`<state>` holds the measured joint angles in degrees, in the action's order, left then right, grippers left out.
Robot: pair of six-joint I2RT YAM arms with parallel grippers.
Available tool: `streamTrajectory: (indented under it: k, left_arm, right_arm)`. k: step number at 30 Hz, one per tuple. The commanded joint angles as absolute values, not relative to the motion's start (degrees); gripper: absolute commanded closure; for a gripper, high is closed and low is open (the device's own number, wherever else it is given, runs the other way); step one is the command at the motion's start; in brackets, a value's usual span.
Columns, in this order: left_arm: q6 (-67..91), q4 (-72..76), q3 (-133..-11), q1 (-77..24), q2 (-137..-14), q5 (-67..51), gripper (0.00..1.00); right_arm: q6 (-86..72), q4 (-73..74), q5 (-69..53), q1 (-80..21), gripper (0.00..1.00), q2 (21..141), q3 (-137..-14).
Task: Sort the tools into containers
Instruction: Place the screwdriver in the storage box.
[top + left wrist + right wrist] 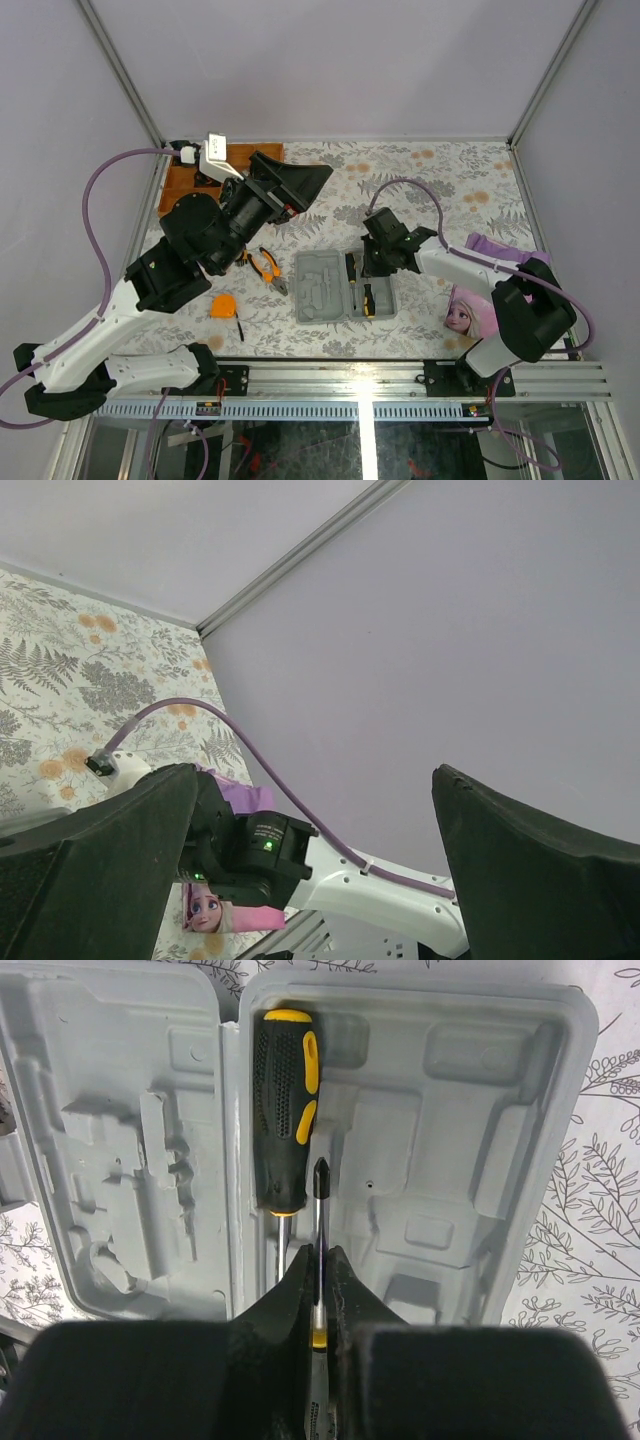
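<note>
Slim screwdriver (319, 1215), tip pointing forward, pinched in my right pincer (319, 1265) just above the open grey case (480, 1160). Ahead and left of that pincer, a black-and-yellow screwdriver (280, 1110) lies in a recess by the hinge. My left pincer (315, 780) hangs spread wide, raised off the worktop (450, 190).

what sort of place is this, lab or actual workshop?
Probably a lab robot cell, not a workshop: plain walls on metal corner posts, floral tablecloth, arm bases mounted on an aluminium rail.
</note>
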<state>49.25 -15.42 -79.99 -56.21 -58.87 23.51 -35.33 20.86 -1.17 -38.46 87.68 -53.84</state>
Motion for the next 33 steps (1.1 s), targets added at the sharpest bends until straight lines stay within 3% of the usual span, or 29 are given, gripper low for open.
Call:
streamTrajectory:
  k: [1,33]
  left_arm:
    - [49.6,-12.8,-82.2,-56.0,-59.2,24.3,0.0]
    - [48.3,-8.3,-80.1,-56.0,-57.4,23.7,0.0]
  right_arm:
    - [-35.2,19.3,-1.3,-38.0,1.0,88.8,-57.4]
    - [-35.4,18.0,2.2,-37.3,1.0,96.5,-59.5]
